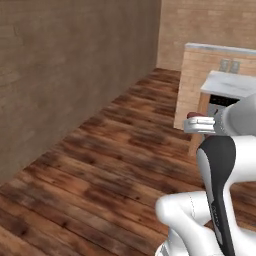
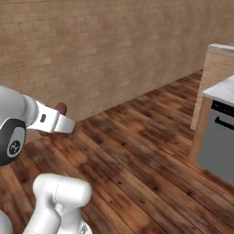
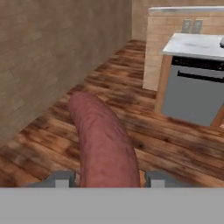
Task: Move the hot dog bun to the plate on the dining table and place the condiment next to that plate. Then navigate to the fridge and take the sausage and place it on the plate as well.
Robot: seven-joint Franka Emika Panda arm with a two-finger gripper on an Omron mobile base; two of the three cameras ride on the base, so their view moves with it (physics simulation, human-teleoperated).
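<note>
Brick wall (image 3: 43, 65) is running down the left, wood floor (image 3: 131, 109) stretching ahead. Gripper (image 3: 107, 179) is clamping the sausage (image 3: 103, 144) between its two fingers, the sausage sticking straight out past the tips, up in the air over the floor. Marble-topped counter (image 3: 197, 43) with a grey appliance front (image 3: 194, 96) is sitting at right.

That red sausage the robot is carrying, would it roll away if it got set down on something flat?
Probably yes: the sausage looks round and smooth, so it could roll sideways. It sticks straight out of the gripper without drooping, so it seems fairly stiff. Its even skin might also be a little slippery.
</note>
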